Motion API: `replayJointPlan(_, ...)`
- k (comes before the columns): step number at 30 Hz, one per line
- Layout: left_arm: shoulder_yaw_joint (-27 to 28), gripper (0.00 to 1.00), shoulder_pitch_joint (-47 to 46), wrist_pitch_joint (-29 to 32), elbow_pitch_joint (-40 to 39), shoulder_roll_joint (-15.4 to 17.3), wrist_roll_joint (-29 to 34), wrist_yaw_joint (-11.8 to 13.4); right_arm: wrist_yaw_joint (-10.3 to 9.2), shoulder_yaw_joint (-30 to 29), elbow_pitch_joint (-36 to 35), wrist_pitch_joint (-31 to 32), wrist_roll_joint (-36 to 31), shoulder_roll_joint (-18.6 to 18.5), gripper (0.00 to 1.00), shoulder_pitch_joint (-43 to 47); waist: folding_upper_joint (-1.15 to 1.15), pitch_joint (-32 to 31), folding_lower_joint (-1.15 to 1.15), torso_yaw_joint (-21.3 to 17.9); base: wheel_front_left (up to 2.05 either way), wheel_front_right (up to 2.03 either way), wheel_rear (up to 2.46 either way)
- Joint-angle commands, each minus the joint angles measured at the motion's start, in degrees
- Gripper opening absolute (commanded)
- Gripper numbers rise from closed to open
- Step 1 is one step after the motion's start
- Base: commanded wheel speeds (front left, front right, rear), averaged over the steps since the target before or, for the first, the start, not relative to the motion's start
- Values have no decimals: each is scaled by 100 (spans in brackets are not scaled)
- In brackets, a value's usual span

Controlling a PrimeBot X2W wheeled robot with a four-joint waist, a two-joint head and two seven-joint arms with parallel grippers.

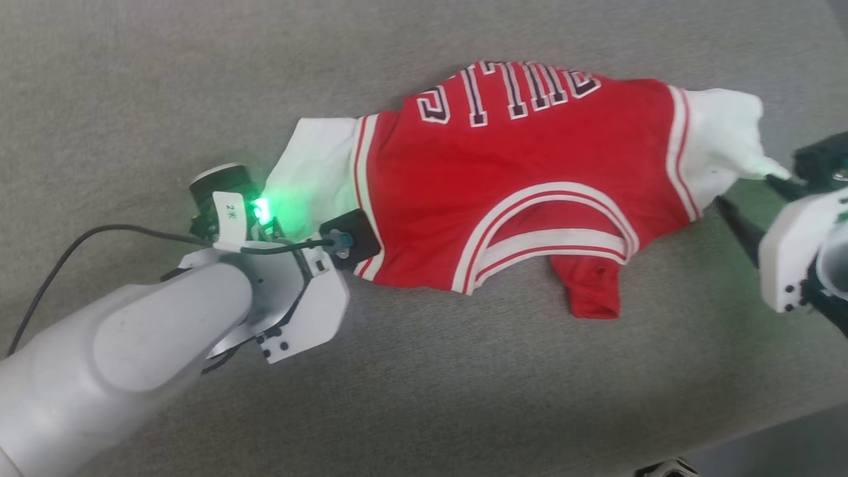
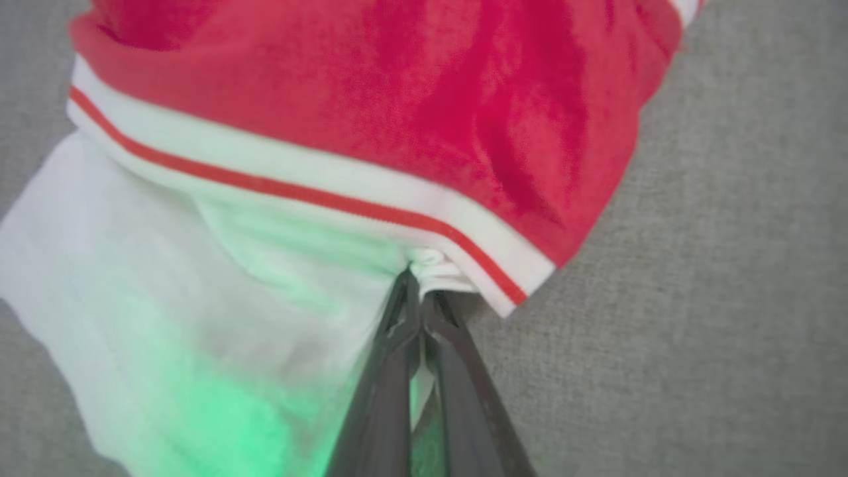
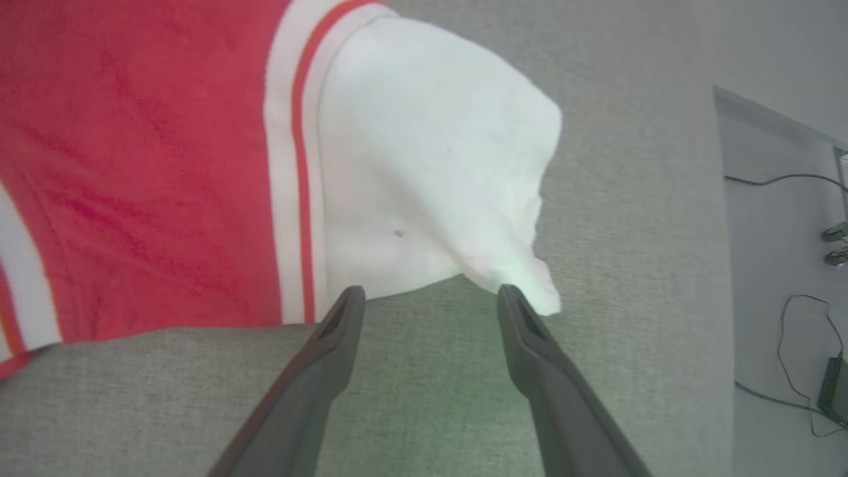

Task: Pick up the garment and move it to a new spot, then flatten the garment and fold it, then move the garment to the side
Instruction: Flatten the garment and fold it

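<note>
**Left gripper pinched on sleeve seam, right one spread at the other sleeve**

Left gripper [image 2: 419, 298] is clamped on a tuck of white cloth right where the jersey's [image 1: 517, 192] left-hand sleeve [image 1: 315, 175] meets the red/white trim; fingers pressed together w/ fabric bunched at the tips. Right gripper [image 3: 430, 301] is spread wide, holding nothing, tips at the lower edge of the other white sleeve [image 3: 437, 179], one fingertip [image 3: 513, 298] touching or just under the sleeve corner, can't tell which.

Jersey lies stretched across the grey cloth surface [image 1: 464, 371], letters toward the far edge, a red flap [image 1: 593, 291] hanging out below the neckline trim, body rumpled.

Judgement: looks like the flatten step, or the pick-up, w/ one side gripped. Next move calls for the right gripper to close on its sleeve, then both pull apart evenly to take out wrinkles. Floor w/ cables [image 3: 795, 318] beyond the surface edge.
</note>
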Motion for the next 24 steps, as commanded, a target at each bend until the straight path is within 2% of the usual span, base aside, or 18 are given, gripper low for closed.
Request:
replayJointPlan(1, -170, 0, 175, 177, 273, -17, 166, 65, -10, 157, 75, 113, 144, -3, 100, -111, 0, 93, 0, 85, 0, 0, 0)
replayJointPlan(6, -181, 0, 111, 139, 217, -101, 259, 65, -10, 777, 451, 627, 613, -119, 100, -517, 0, 249, 0, 201, 0, 0, 0)
replayJointPlan(14, -189, 0, -91, 112, 209, -144, 250, 68, -7, 1583, 990, 864, 1117, -109, 100, -905, 0, 486, 0, 308, 0, 0, 0)
replayJointPlan(15, -188, 0, -105, 100, 214, -151, 232, 70, -7, 1700, 1058, 890, 1163, -111, 97, -934, 0, 503, 0, 316, 0, 0, 0)
replayJointPlan(16, -188, 0, -120, 93, 210, -173, 229, 72, -7, 1772, 1144, 917, 1208, -132, 72, -956, 0, 519, 0, 334, 0, 0, 0)
replayJointPlan(17, -188, 0, -137, 87, 210, -187, 220, 72, -12, 1869, 1215, 952, 1231, -152, 55, -994, 0, 533, 0, 349, 0, 0, 0)
replayJointPlan(18, -189, 0, -153, 77, 218, -199, 191, 72, -13, 1942, 1264, 960, 1261, -170, 43, -1011, 0, 542, 0, 363, 0, 0, 0)
replayJointPlan(19, -189, 0, -171, 74, 224, -212, 162, 72, -14, 2003, 1309, 928, 1301, -185, 11, -1044, 0, 553, 0, 375, 0, 0, 0)
replayJointPlan(20, -189, 0, -191, 69, 229, -227, 144, 72, -15, 2037, 1362, 886, 1344, -194, 0, -1079, 0, 563, 0, 384, 0, 0, 0)
replayJointPlan(24, -181, 0, -211, -88, 366, -249, 42, 72, -23, 2152, 1575, 580, 1251, -346, 0, -1252, 0, 520, 0, 436, 0, 0, 0)
